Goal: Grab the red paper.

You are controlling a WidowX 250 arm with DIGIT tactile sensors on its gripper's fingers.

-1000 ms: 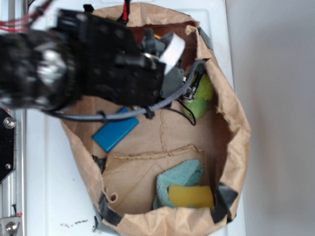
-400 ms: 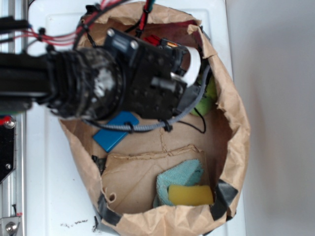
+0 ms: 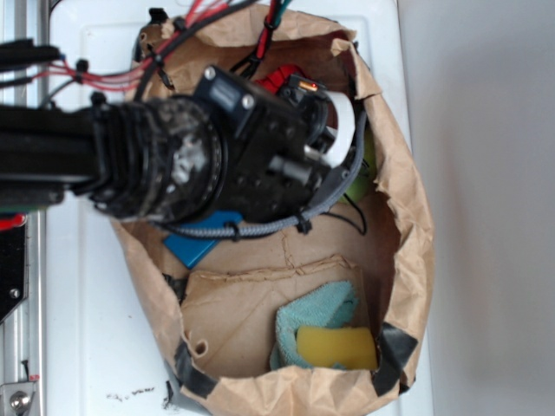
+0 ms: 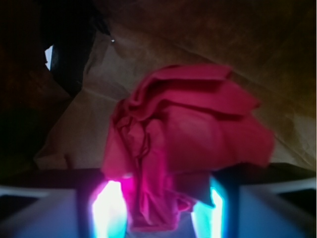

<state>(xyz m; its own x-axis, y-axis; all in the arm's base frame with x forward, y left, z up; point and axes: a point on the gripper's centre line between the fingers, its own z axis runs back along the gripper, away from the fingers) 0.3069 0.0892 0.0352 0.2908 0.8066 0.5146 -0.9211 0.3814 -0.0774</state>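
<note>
Claw (image 4: 158, 213) half open, its 2 fingers flanking the crumpled bright red paper wad (image 4: 188, 144) — light, soft, crushable — pinch across its bulky middle folds.

A black robot arm (image 3: 130, 165) reaches in from the left edge of the exterior view, lying nearly level, its wrist blurred. Red and black cables run along its top, and a grey cable loops beneath the wrist. The gripper (image 4: 158, 208) points mostly down into the bag. In the wrist view its two fingers (image 4: 106, 210) stand apart, glowing pale, with red paper (image 4: 183, 144) between them.
</note>
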